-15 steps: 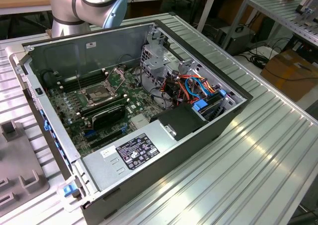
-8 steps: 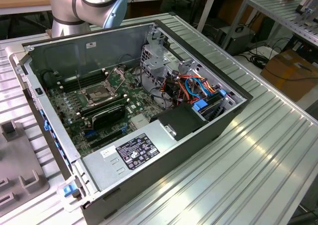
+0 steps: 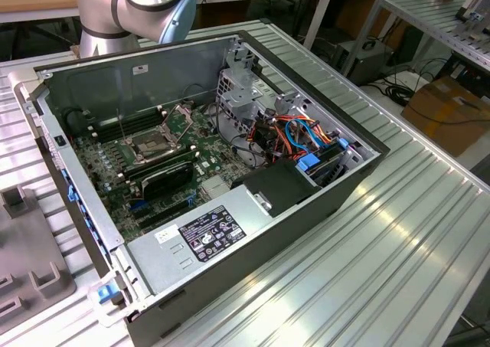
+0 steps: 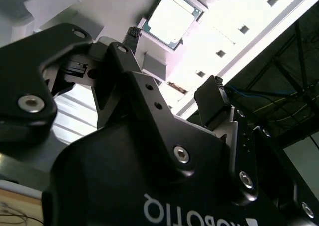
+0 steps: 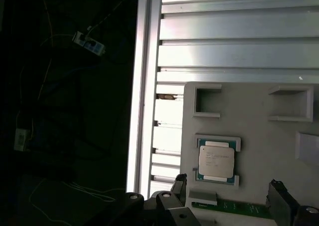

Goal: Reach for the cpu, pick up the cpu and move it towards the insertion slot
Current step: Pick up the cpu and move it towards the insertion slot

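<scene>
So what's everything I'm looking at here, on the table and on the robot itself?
computer case: one, dark grey, open, lying on the table.
insertion slot: one, silver frame with dark centre, inside the case.
power supply: one, silver, at the case's near end.
cables: a bundle, orange and blue, inside the case toward the exterior view's right.
cpu: one, silver-beige, resting in the holder tray.
holder tray: one, grey, on the table.
table: one, ribbed silver metal.
cardboard box: one, brown, beyond the table at the exterior view's right.
arm: one, grey and light blue, behind the case.
gripper: one, black, open, pointed at the cpu, not touching it.
</scene>
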